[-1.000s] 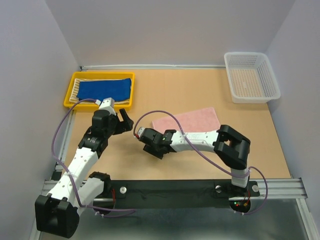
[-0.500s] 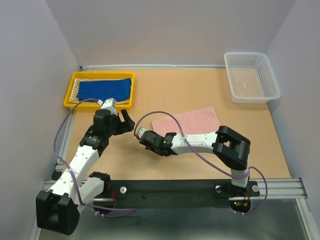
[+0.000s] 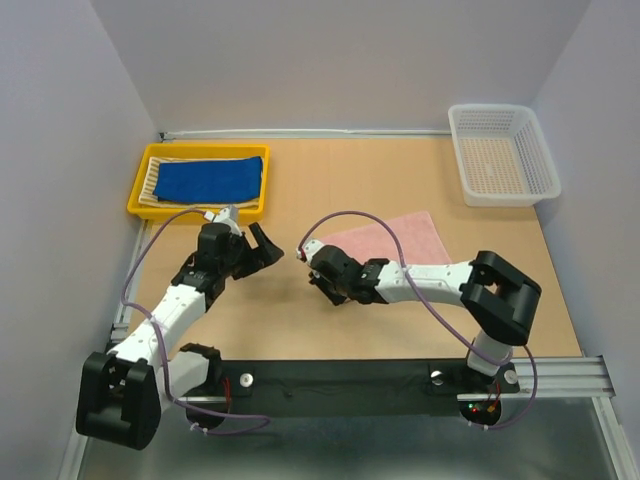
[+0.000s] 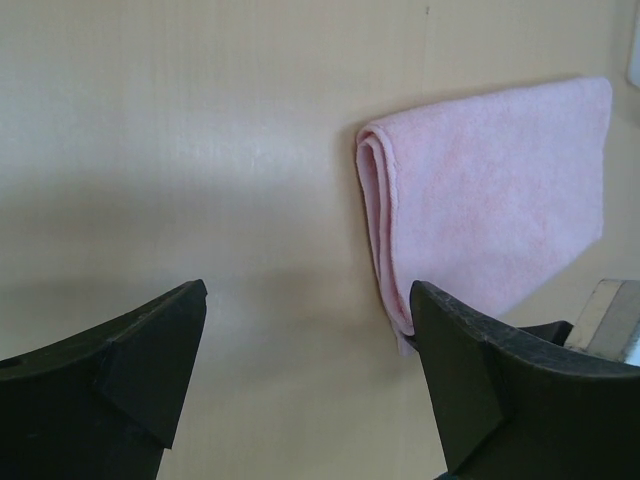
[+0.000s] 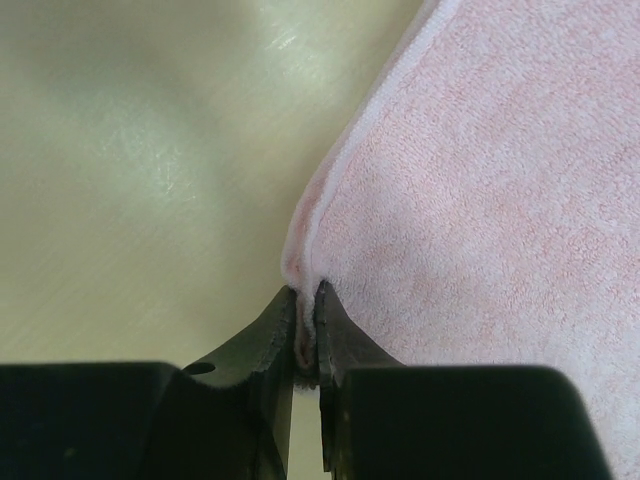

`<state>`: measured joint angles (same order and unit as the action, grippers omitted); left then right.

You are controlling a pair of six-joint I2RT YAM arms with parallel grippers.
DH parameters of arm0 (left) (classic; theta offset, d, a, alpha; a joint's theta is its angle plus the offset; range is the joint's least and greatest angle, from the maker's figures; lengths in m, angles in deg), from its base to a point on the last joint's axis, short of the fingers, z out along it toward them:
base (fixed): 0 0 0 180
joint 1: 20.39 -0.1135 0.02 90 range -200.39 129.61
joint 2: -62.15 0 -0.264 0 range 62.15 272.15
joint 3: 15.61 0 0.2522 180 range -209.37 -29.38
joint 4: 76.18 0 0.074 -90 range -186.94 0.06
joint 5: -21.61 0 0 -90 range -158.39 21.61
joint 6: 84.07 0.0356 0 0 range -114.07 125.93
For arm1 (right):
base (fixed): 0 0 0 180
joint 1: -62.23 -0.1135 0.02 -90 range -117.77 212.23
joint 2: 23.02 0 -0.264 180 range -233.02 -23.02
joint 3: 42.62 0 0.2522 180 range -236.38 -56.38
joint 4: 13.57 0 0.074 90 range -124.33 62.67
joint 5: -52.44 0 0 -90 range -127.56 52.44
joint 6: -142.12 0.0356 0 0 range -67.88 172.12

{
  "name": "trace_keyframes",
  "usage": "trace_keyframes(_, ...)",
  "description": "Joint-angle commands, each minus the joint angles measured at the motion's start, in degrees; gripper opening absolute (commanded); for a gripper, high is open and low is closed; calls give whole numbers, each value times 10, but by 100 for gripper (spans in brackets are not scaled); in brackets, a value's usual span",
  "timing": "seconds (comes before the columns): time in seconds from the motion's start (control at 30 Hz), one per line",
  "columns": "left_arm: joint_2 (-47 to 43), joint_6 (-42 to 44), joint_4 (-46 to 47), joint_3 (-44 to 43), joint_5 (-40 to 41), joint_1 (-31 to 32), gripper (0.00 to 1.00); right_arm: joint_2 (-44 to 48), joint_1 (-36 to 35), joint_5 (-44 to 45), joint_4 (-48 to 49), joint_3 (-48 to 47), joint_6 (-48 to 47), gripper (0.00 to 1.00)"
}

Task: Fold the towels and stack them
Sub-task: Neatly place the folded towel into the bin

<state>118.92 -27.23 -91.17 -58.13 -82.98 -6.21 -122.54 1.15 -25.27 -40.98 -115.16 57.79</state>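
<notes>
The pale pink towel [image 3: 395, 238] lies folded on the table right of centre; its doubled left edge [image 4: 378, 230] faces my left wrist camera. My right gripper [image 3: 322, 262] is shut on that towel's near-left corner [image 5: 307, 325], with cloth pinched between the jaws. My left gripper [image 3: 266, 246] hangs open just left of the towel, with nothing between its fingers [image 4: 150, 350]. The royal blue towel [image 3: 210, 180] lies folded on the yellow-and-cream striped towel [image 3: 150, 182] inside the yellow tray [image 3: 195, 212] at the back left.
A white mesh basket [image 3: 500, 155] stands at the back right corner. Walls close off the table on three sides. Purple cables loop over both arms.
My right gripper has closed on the pink towel's corner. My left gripper has swung right and nearer, towards the towel's left edge.
</notes>
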Motion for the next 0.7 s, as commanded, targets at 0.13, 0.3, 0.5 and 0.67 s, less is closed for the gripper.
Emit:
trace_keyframes(0.13, 82, -126, 123, 11, -25, 73, 95, 73, 12, -25, 117, 53, 41, 1)
trace_keyframes(0.3, 141, -181, 176, 9, 17, 133, 96, 100, 21, -32, 154, 83, 51, 0)
trace_keyframes(0.5, 149, -186, 173, 9, 58, 146, 96, 100, 24, -46, 150, 94, 37, 7)
trace_keyframes(0.67, 91, -143, 73, -17, 139, 144, 96, 78, 23, -53, 71, 57, 14, 34)
